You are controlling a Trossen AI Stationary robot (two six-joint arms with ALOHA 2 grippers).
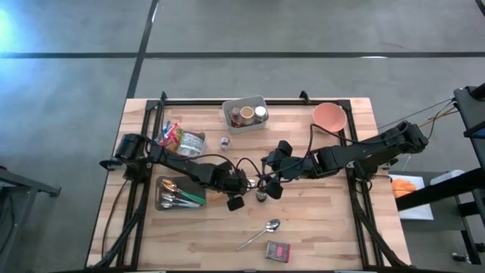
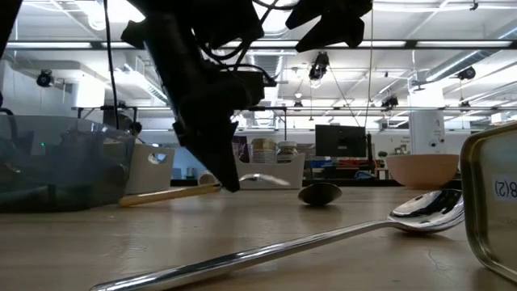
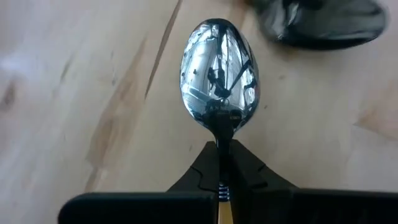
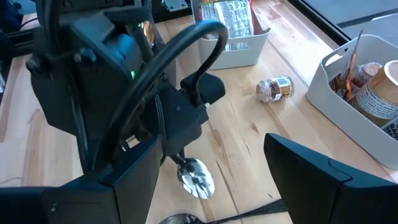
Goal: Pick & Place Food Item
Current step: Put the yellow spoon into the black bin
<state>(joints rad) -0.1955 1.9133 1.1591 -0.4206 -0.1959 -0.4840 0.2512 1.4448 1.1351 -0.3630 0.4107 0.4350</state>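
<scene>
Left gripper (image 3: 222,163), shut on the spoon (image 3: 217,78) handle, holds its bowl just above the table; spoon axis continues straight ahead. Right gripper (image 4: 208,180) hovers wide open just beside.

Two matte-black jointed arms, black cables looping beside links. Left gripper (image 3: 222,177): angular black fingers (image 3: 202,177). Right gripper (image 4: 208,180): broad flat black fingers (image 4: 314,174). Green indicator light on left wrist housing.
</scene>
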